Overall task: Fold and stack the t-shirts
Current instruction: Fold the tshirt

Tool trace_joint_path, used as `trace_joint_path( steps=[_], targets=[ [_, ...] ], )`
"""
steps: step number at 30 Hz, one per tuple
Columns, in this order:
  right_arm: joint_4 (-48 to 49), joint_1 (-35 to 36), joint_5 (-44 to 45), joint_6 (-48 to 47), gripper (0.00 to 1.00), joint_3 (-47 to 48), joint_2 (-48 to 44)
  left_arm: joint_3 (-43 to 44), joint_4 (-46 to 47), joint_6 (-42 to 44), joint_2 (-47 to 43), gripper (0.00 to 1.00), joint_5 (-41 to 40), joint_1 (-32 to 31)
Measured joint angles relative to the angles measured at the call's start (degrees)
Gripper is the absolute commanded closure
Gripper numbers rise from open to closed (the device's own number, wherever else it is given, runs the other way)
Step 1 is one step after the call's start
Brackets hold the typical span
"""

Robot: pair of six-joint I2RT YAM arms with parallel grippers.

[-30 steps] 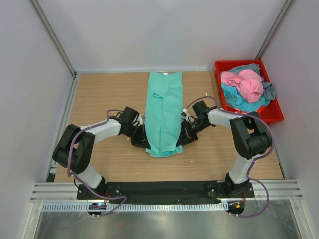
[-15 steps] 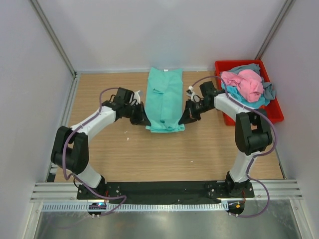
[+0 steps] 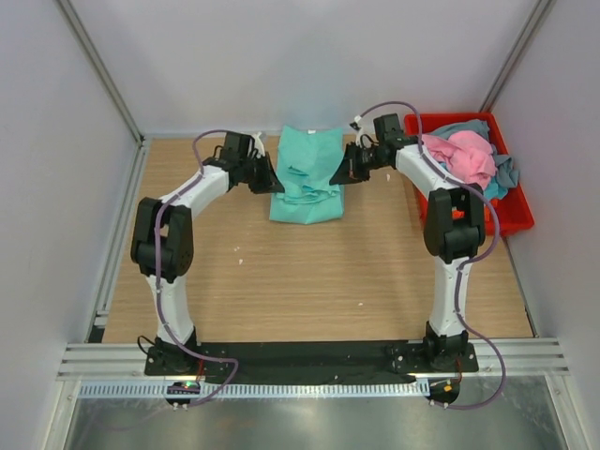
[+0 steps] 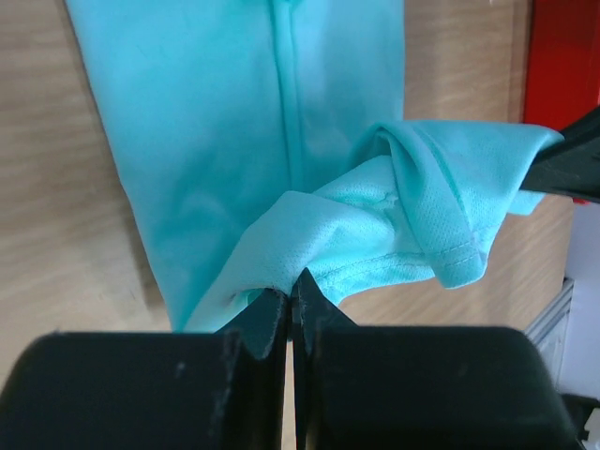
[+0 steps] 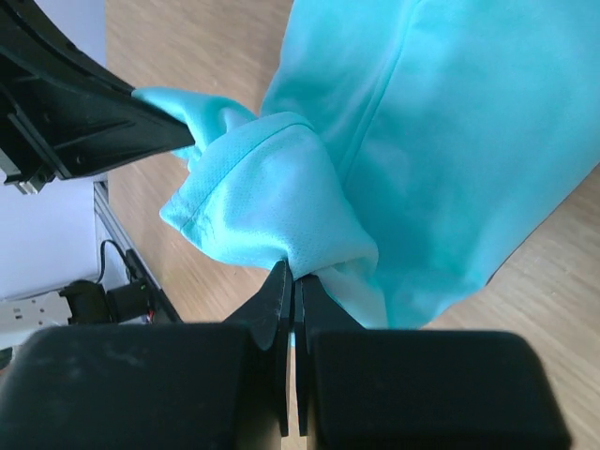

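The teal-green t-shirt (image 3: pixel 307 176) lies at the far middle of the table, folded lengthwise, with its near hem lifted and doubled back over the rest. My left gripper (image 3: pixel 271 180) is shut on the hem's left corner (image 4: pixel 309 234). My right gripper (image 3: pixel 343 175) is shut on the hem's right corner (image 5: pixel 272 202). Both hold the cloth well above the lower layer (image 4: pixel 234 103). In the right wrist view the flat layer (image 5: pixel 469 122) lies under the held fold. The pink (image 3: pixel 459 155), turquoise-blue (image 3: pixel 445 187) and grey-blue (image 3: pixel 504 169) t-shirts lie heaped in the bin.
The red plastic bin (image 3: pixel 514 217) stands at the far right corner, close to my right arm. White walls close the back and both sides. A black rail (image 3: pixel 309 356) with the arm bases runs along the near edge. Bare wood (image 3: pixel 309 281) lies nearer than the shirt.
Both grippers have carried the shirt's near hem away from me toward the far edge, folding the shirt over itself. The long strip is now a shorter rectangle.
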Motion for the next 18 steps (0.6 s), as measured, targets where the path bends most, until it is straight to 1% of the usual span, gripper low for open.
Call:
trace_joint_path(
  steps=[8, 14, 16, 18],
  targets=[
    [2.6, -1.18, 1.14, 2.49, 0.99, 3.69, 6.08, 11.8, 2.08, -0.72, 13.33, 1.0, -1.57, 1.27],
    [6.62, -3.52, 1.62, 4.68, 0.99, 3.74, 7.91, 15.78, 3.61, -2.8, 17.73, 1.0, -1.88, 1.27],
    [7.26, -4.22, 1.66, 5.05, 0.99, 5.25, 9.2, 16.41, 4.7, -3.39, 18.53, 1.0, -1.97, 1.27],
    [7.67, -4.72, 1.66, 5.29, 0.94, 7.91, 11.37, 16.46, 5.66, -3.91, 18.86, 1.0, -2.03, 1.27]
  ],
)
